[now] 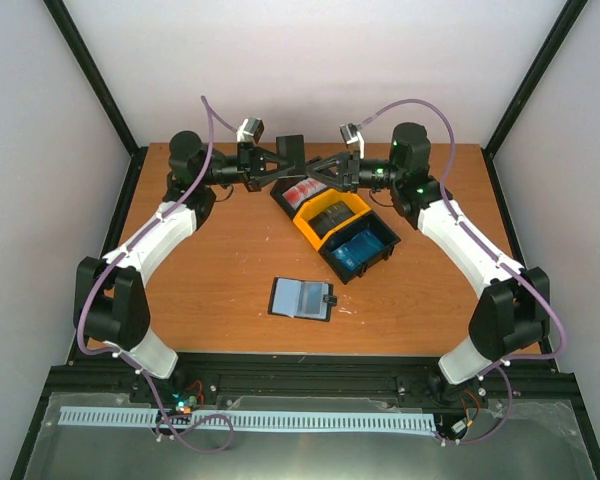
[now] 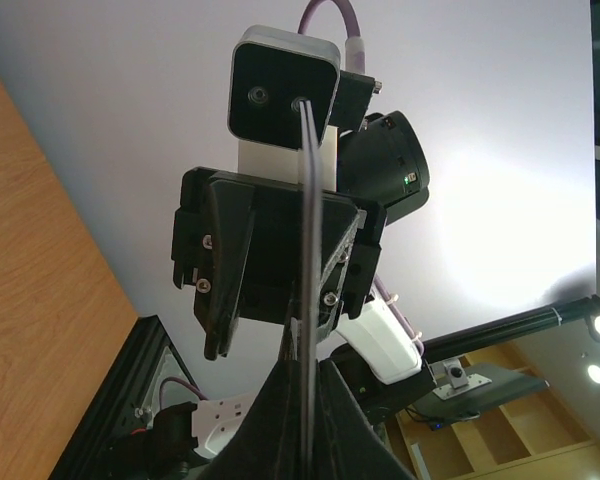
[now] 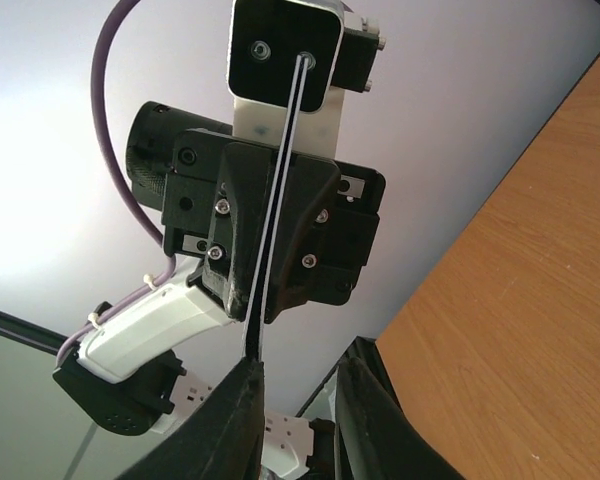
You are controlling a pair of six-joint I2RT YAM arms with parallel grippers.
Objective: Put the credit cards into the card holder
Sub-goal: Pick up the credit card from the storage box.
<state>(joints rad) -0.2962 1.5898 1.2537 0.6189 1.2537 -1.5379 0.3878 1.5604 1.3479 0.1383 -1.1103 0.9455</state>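
Wood-grain counter (image 1: 230,260), plain white walls. Up at the back, the left gripper (image 2: 307,378) has its jaws pinched on a thin dark credit card (image 1: 290,148). The flat black card holder (image 1: 302,298) lies open mid-counter. The right gripper (image 3: 298,368) shows jaws slightly parted, one finger against that card's edge.

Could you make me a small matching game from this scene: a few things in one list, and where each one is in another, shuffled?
Things
1. blue card
2. red-and-white cards
3. card holder
4. dark card

Places
A. lying open on the table
B. pinched in the left end effector, up in the air
C. in the far black bin
D. in the near black bin

Pairs: 1-D, 2-C, 3-A, 4-B
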